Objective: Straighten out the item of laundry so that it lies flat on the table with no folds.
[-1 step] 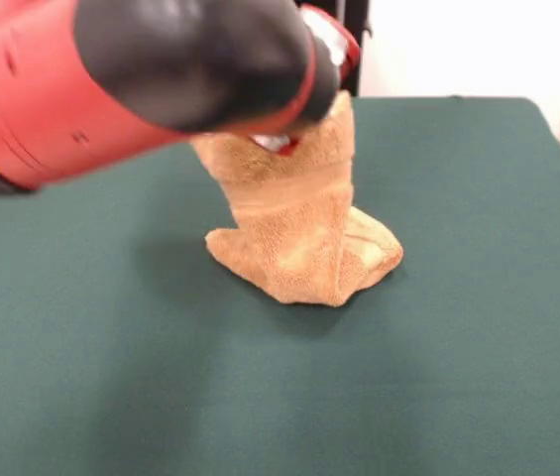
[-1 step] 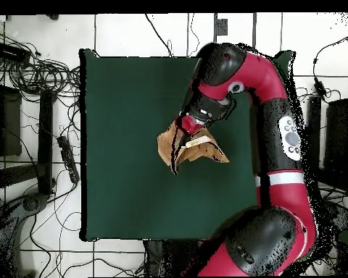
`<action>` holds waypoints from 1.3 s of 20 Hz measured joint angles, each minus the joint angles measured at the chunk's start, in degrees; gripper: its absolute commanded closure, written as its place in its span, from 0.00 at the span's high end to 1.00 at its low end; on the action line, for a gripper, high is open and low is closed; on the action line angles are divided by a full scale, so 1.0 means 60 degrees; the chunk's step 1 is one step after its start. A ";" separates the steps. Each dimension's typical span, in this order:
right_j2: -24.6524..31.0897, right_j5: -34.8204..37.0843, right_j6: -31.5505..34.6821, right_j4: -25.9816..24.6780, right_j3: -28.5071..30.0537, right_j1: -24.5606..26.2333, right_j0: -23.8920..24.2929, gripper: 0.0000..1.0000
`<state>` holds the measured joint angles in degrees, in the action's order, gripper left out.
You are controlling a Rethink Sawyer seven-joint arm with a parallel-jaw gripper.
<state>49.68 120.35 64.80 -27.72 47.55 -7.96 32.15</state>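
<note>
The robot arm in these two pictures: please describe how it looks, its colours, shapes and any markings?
The red and black robot arm is built of thick rounded segments: glossy red shells with black rounded joint caps. In the overhead view, one black link carries a light grey oval panel with small dark buttons, and a white band rings the arm below it. The wrist end is black.

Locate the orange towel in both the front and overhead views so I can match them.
Front view: the towel hangs at centre, top pulled up under the arm, lower end bunched on the green table.
Overhead view: the towel lies crumpled right of the table's centre, below the gripper.
Shared landmark: the red arm's wrist directly above the towel.
</note>
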 measured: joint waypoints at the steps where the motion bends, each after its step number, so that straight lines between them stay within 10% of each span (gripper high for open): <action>1: 0.0000 0.0000 0.0000 -0.0040 -0.0068 0.0108 -0.0064 0.00; 26: 0.0977 0.0069 -0.0465 -0.0886 -0.3583 0.2794 -0.1901 0.00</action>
<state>55.54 120.76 62.01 -33.04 26.05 8.80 20.74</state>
